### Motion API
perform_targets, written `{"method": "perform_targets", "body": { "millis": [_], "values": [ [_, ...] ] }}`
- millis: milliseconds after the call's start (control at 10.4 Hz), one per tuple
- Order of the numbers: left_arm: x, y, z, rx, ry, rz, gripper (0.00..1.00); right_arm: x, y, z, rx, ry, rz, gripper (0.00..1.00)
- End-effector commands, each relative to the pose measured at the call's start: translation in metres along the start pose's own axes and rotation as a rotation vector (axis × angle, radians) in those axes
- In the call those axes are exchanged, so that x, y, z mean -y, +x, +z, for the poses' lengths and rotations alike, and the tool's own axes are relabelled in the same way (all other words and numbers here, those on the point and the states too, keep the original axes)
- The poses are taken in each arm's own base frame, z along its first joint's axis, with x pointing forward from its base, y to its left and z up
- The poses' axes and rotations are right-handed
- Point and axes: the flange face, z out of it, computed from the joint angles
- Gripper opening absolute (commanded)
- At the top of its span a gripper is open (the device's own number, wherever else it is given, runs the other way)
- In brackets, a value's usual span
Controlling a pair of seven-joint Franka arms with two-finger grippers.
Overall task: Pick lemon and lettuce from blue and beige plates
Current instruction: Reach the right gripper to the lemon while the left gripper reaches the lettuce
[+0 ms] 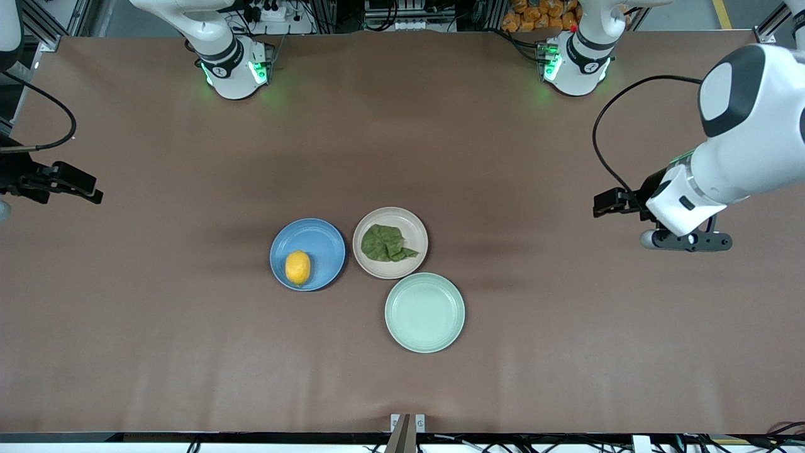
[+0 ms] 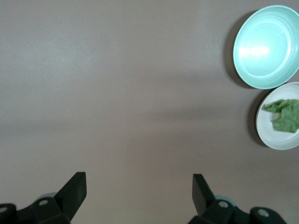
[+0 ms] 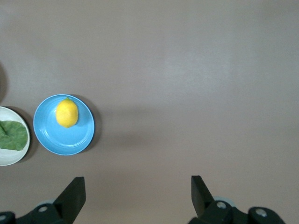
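The lemon [image 1: 297, 267] lies on the blue plate [image 1: 322, 242] at mid-table. The lettuce [image 1: 386, 243] lies on the beige plate [image 1: 413, 228] beside it, toward the left arm's end. My left gripper [image 1: 685, 241] hangs open and empty over bare table at the left arm's end, well away from the plates. In the left wrist view [image 2: 139, 184] its fingers stand wide apart, with the lettuce [image 2: 286, 116] and the beige plate [image 2: 280, 141] at the edge. My right gripper [image 3: 138, 186] is open and empty over bare table, with the lemon [image 3: 67, 113] and the blue plate [image 3: 65, 138] off to one side.
A pale mint-green plate [image 1: 424, 340] stands empty, nearer to the front camera than the beige plate and close against it. It also shows in the left wrist view [image 2: 266, 70]. The brown table [image 1: 157, 327] stretches wide around the three plates.
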Motion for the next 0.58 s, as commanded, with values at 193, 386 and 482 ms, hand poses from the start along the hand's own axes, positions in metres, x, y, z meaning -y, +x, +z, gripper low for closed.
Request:
{"method": "perform_targets", "body": {
  "millis": [193, 386, 482],
  "values": [
    [-0.055, 0.014, 0.042, -0.022, -0.026, -0.095, 1.0, 0.037, 0.008, 0.019, 0.03, 0.007, -0.055, 1.0],
    [-0.074, 0.016, 0.057, -0.025, -0.026, -0.123, 1.0, 0.056, 0.016, 0.039, 0.054, -0.002, -0.084, 1.0],
    [-0.08, 0.021, 0.068, -0.033, -0.03, -0.176, 1.0, 0.062, 0.023, 0.057, 0.079, 0.002, -0.089, 1.0]
  ]
}}
